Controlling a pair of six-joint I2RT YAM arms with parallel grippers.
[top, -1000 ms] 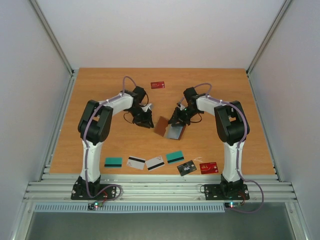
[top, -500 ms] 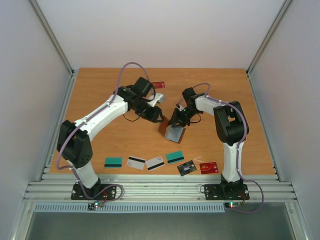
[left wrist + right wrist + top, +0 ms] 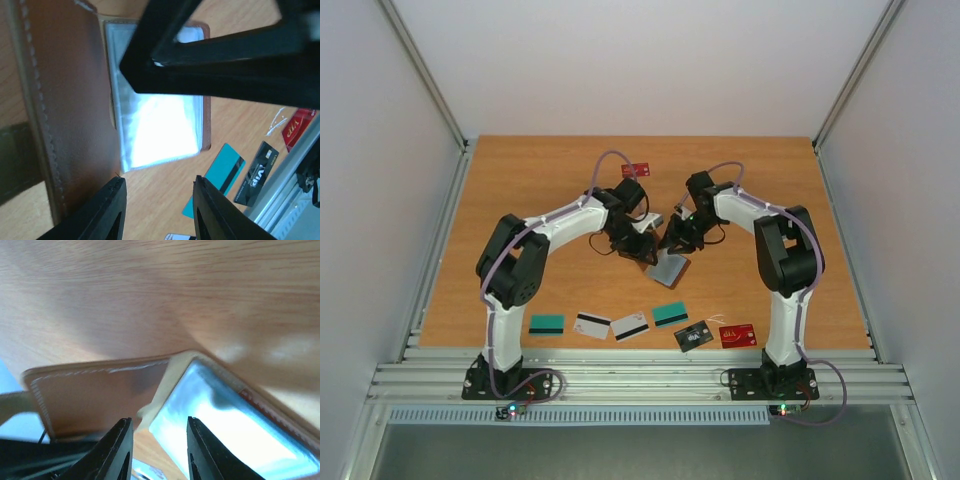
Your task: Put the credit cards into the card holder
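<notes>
Swinging back in, the left pincer (image 3: pixel 641 245) sits slightly parted and empty beside the card holder (image 3: pixel 668 267), open mid-tabletop (image 3: pixel 520 200), while the right pincer (image 3: pixel 676 238), likewise parted, hovers over its flap, seemingly to keep the pocket spread for the credit cards (image 3: pixel 631 327) up front.

you see brown card holder (image 3: pixel 668 268) w/ grey-blue lining; teal cards (image 3: pixel 546 324), white black-striped cards (image 3: pixel 592 325), black card (image 3: pixel 693 337), red cards (image 3: pixel 737 335).

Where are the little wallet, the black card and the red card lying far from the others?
card holder (image 3: pixel 670 268), top view, its grey lining.
black card (image 3: pixel 693 337), top view, its middle.
far red card (image 3: pixel 641 170), top view, its middle.
</notes>
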